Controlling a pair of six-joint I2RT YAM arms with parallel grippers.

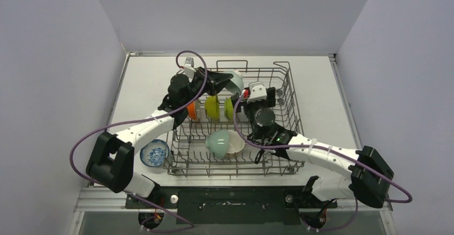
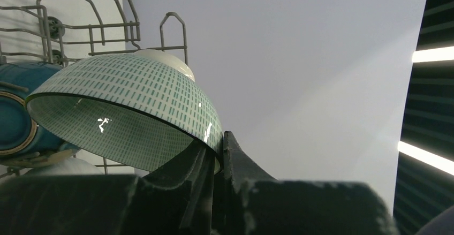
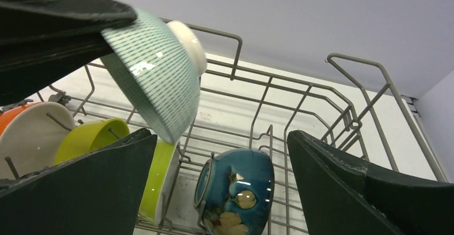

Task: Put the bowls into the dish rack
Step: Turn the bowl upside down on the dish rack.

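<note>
My left claw was pinched tight on the rim of the green-dashed bowl, holding it tilted above the dish rack, far row, probably so it could slot on edge between tines. My right claw stood wide and empty just beneath; which slot lay below, I could not tell.

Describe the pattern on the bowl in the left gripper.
White bowl with rows of small green dashes; clearest in the left wrist view.
</note>
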